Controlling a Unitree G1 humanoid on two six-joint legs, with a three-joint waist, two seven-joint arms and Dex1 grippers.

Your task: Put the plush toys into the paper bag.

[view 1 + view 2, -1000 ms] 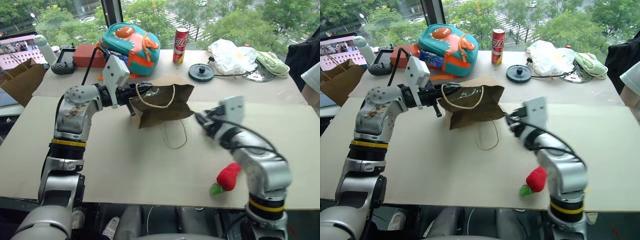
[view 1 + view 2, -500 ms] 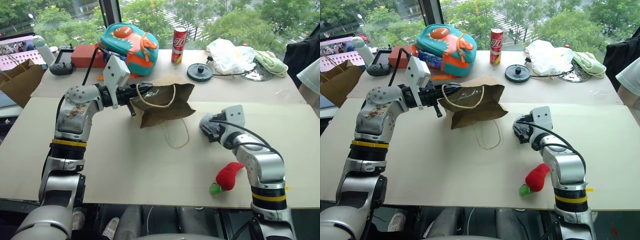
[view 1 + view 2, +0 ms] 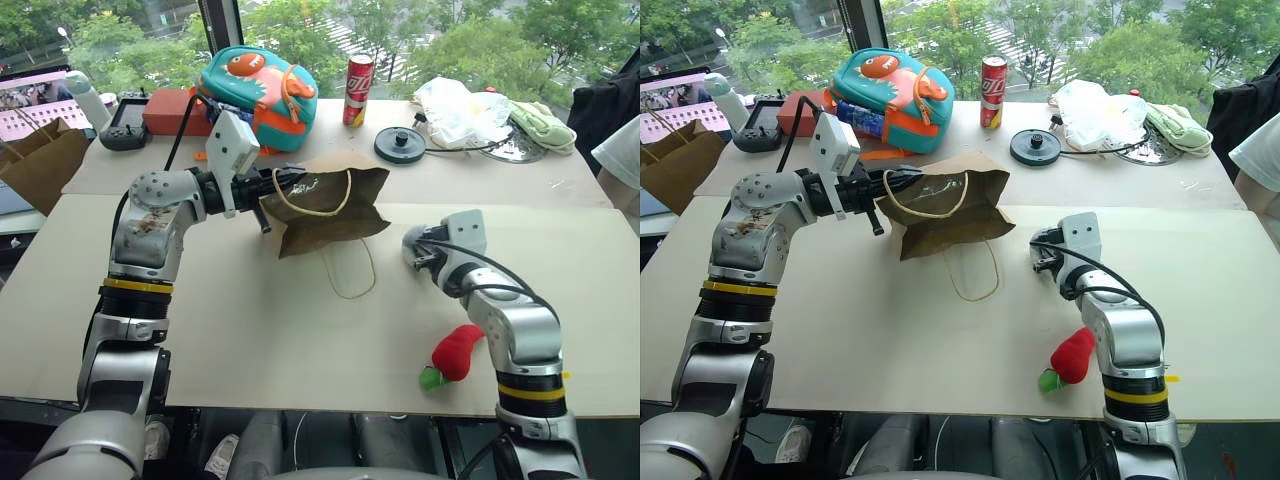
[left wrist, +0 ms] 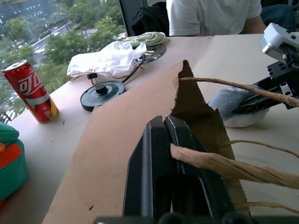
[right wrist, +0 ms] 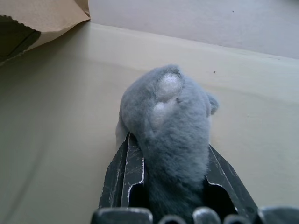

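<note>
The left gripper [image 4: 164, 135] is clenched on the rim of the paper bag [image 3: 330, 210], holding it up off the table [image 3: 250, 320] with its mouth facing the right arm and one cord handle draped on the tabletop. The right gripper [image 5: 163, 154] is closed around the grey-blue plush toy [image 5: 166, 116], low over the table just beside the bag's opening. The red chilli plush toy [image 3: 458, 352] lies near the table's front edge, beside the right arm.

Bright even daylight from window behind table; soft shadows, sharp frames.
</note>
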